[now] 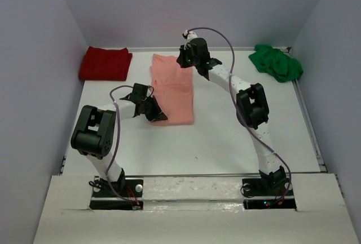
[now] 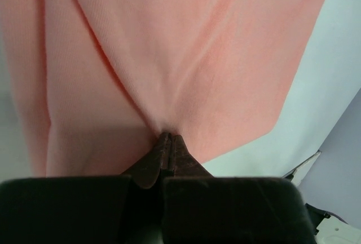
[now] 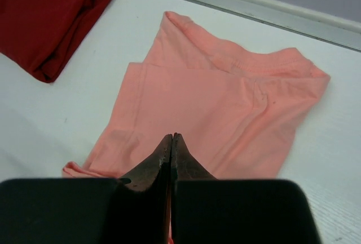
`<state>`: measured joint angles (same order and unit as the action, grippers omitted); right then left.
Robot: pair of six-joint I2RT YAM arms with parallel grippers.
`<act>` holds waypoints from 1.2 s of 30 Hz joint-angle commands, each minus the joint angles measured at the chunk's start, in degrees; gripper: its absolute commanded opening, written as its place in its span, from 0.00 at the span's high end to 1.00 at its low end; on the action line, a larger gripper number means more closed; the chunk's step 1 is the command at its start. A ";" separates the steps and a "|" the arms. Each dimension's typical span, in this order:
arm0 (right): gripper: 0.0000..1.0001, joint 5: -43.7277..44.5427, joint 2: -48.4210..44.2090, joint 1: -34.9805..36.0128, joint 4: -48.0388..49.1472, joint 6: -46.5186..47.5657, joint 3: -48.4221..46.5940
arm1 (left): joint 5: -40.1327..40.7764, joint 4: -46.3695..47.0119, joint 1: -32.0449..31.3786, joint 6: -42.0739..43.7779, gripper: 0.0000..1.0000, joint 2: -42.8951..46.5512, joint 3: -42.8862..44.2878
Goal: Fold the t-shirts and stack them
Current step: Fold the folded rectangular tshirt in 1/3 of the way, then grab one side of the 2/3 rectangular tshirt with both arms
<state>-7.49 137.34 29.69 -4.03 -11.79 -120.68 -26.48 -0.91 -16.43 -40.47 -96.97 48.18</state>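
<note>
Pinching the salmon-pink t-shirt (image 1: 175, 92) with my left gripper (image 1: 155, 111), I have both jaws pressed fully together on a small pucker of cloth at the shirt's lower left corner; in the left wrist view the creases run straight into the fingertips. My right gripper (image 1: 186, 59) is likewise closed tight at the shirt's upper right, by the collar end, but from the right wrist view I cannot tell whether any cloth is caught between its jaws. The shirt lies on the white table (image 1: 225, 137) at upper centre of the overhead view, already narrowed into a long strip with one side laid over. The dark red t-shirt (image 1: 105, 63) sits folded at upper left, well apart; the bright green t-shirt (image 1: 276, 62) lies bunched at upper right. I judge the fabric light, limp and stretchy: it will sag and drag rather than hold shape, so it is best gripped at corners or hem edges, through every layer, and lifted evenly.
</note>
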 commanded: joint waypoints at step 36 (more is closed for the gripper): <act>0.37 -31.54 -31.26 -4.91 6.23 -30.83 64.87 | 6.87 -14.11 15.10 6.45 0.51 3.71 0.60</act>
<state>-36.71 105.34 24.45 -4.10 -41.69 -56.38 -20.60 -13.69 -2.94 -33.89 -94.78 50.48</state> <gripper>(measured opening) 0.634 0.491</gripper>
